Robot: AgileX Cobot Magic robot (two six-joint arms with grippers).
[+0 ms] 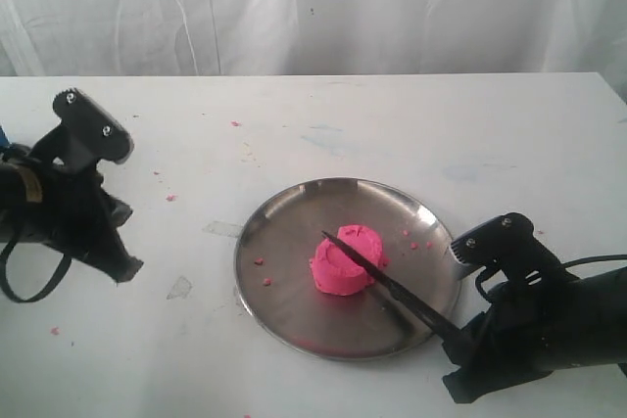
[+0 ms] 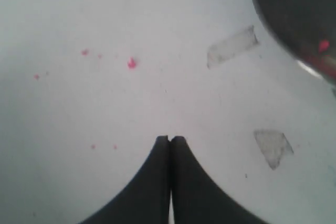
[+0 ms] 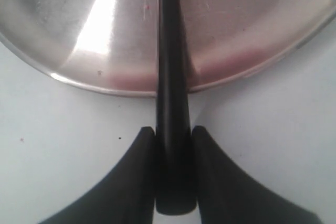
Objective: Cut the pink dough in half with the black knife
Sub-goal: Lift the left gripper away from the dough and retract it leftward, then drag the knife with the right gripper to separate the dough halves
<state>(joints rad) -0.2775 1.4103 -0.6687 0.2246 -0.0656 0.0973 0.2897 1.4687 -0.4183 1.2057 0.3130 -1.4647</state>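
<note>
Here, right gripper (image 3: 173, 129) holds black knife (image 1: 392, 286) across pink dough (image 1: 333, 271)

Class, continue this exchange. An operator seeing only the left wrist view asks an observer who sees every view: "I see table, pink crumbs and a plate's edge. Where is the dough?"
Observer: The pink dough sits near the middle of the steel plate.
Operator: And the knife?
Observer: The black knife rests across the dough's top.
Operator: Who holds it?
Observer: The right gripper, shut on its handle outside the plate's rim.
</note>
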